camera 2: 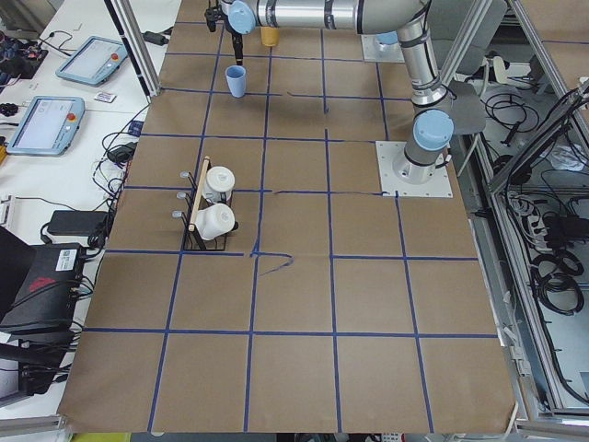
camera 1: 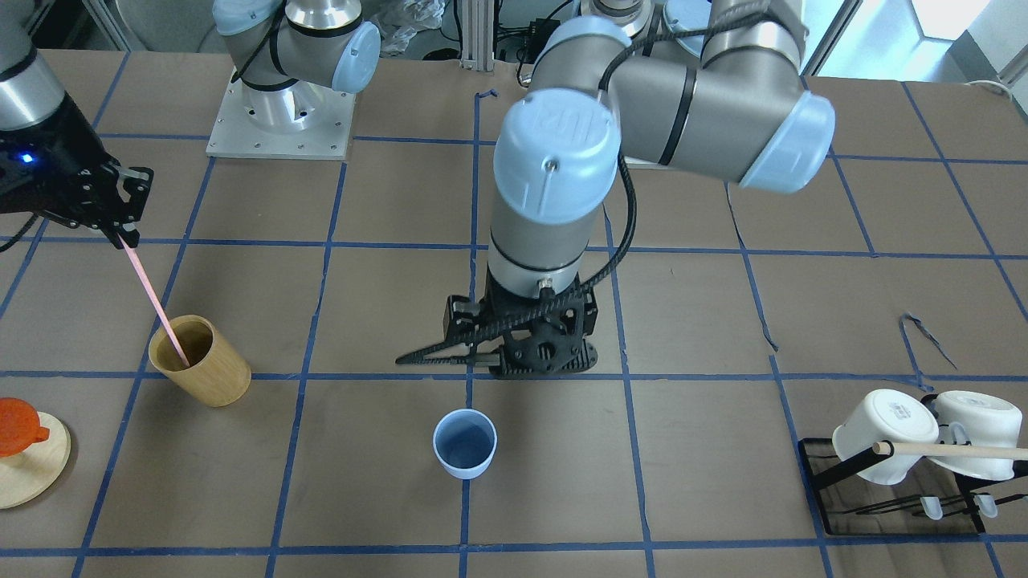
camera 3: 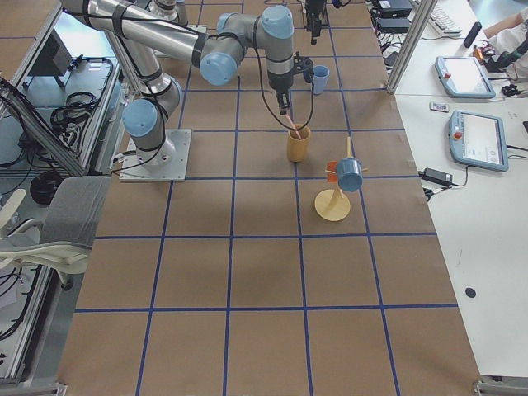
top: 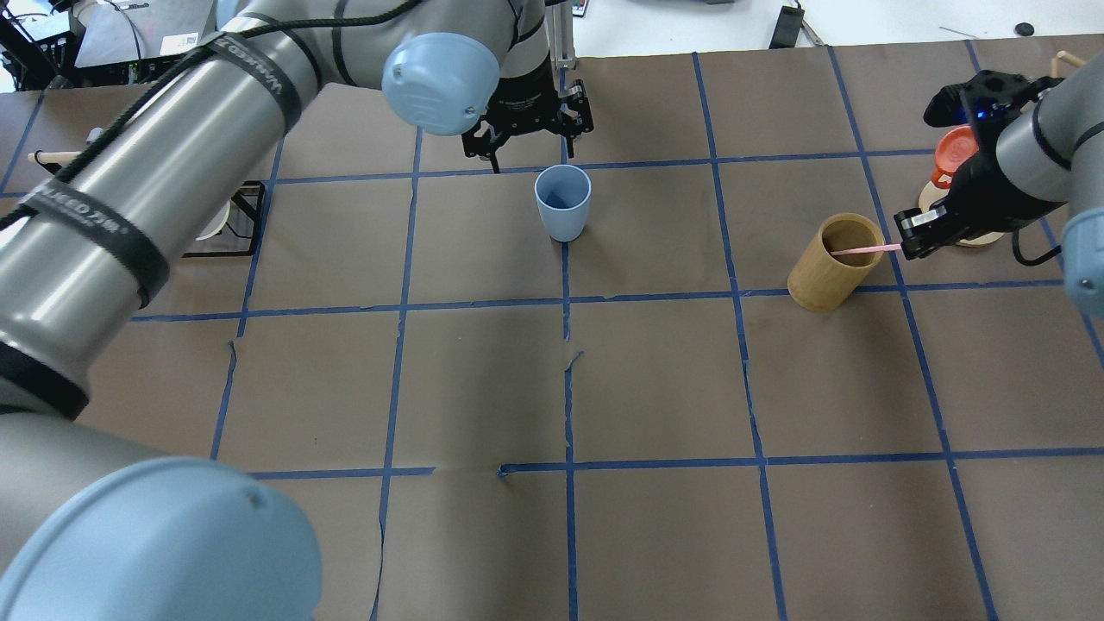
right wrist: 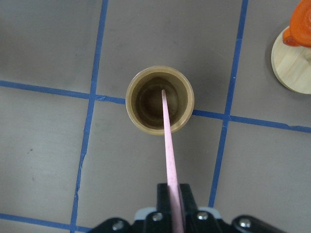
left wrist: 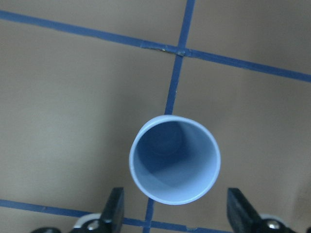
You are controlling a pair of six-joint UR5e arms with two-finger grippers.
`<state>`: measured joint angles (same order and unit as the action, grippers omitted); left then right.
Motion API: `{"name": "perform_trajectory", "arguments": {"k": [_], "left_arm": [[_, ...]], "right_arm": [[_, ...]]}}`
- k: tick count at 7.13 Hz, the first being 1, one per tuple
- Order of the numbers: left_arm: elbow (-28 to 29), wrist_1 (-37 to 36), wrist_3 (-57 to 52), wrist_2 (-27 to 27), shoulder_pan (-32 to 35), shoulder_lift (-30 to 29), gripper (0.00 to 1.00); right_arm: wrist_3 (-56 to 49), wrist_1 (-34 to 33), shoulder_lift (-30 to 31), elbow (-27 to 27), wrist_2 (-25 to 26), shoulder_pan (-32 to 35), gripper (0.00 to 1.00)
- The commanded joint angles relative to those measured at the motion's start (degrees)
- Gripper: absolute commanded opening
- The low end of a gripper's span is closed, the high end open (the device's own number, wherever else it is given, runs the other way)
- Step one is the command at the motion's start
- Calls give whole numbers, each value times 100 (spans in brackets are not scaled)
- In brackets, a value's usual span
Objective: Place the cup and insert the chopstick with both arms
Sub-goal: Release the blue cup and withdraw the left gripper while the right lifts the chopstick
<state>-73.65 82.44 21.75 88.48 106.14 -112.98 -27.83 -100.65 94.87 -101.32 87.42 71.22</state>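
Observation:
The light-blue cup [camera 1: 464,443] stands upright on the brown table near the middle, and it also shows in the overhead view [top: 562,203]. My left gripper [top: 530,155] hangs open and empty above it. In the left wrist view the cup [left wrist: 174,160] sits between the two spread fingertips [left wrist: 114,209], untouched. My right gripper [camera 1: 124,233] is shut on the top end of the pink chopstick [camera 1: 157,301]. The chopstick [right wrist: 167,141] slants down, with its lower tip inside the tan wooden cup [right wrist: 146,87], which also shows in the overhead view [top: 832,263].
A black rack with white mugs [camera 1: 883,437] and a light wooden rod [camera 1: 956,451] stands at the table end on my left side. A round wooden stand with an orange cup [camera 1: 20,429] sits beyond the tan cup on my right. Blue tape lines grid the table.

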Motion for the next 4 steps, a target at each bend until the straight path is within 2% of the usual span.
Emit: {"name": "perform_trajectory", "arguments": {"k": [1,3,4], "left_arm": [[-1181,141,-503,3,-15,1325,98],[-2123,132,-506,3,-119,2180,98],[-2258,149,-549,90,-163,2384,100]], "right_arm": [[267,1473,-536,1547,4,145,6],[1274,1671,-1152,2385,21,1134,6],[1541,1671,-1277,2597,134,1696,6]]}}
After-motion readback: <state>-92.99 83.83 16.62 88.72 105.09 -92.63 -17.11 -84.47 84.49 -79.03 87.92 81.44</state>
